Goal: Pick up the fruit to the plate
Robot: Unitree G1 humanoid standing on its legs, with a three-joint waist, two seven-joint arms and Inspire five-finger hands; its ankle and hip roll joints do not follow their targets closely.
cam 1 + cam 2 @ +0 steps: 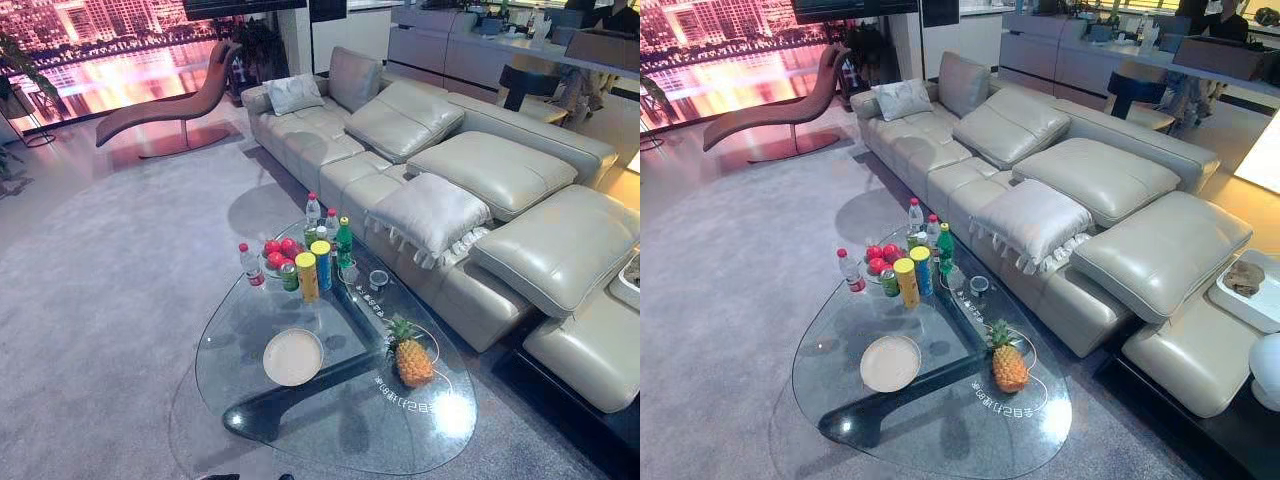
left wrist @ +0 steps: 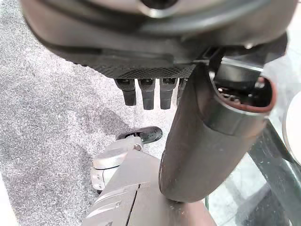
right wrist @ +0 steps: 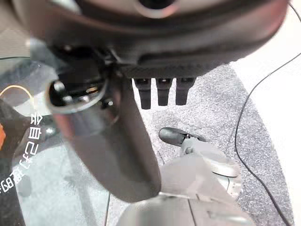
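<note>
Grey carpet [image 1: 100, 300] surrounds the glass bench [image 1: 250, 405], with a sofa [image 1: 480, 170] behind. Your left robot hand [image 2: 141, 47] hangs open, fingers straight. Red apples [image 1: 279, 249] sit at the bench's far edge beside cans and bottles [image 1: 307, 277], the plate [image 1: 293, 357] is near the front edge, and the pineapple [image 1: 413, 362] stands by the right edge. Your right robot hand [image 3: 155, 42] hangs open too.

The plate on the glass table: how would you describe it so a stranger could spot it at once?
Find the glass coffee table in front of the long pale sofa. On its near half, left of the pineapple and in front of the cluster of bottles and cans, lies the plate. Unlike its upright neighbours, it is a flat pale disc.
</note>
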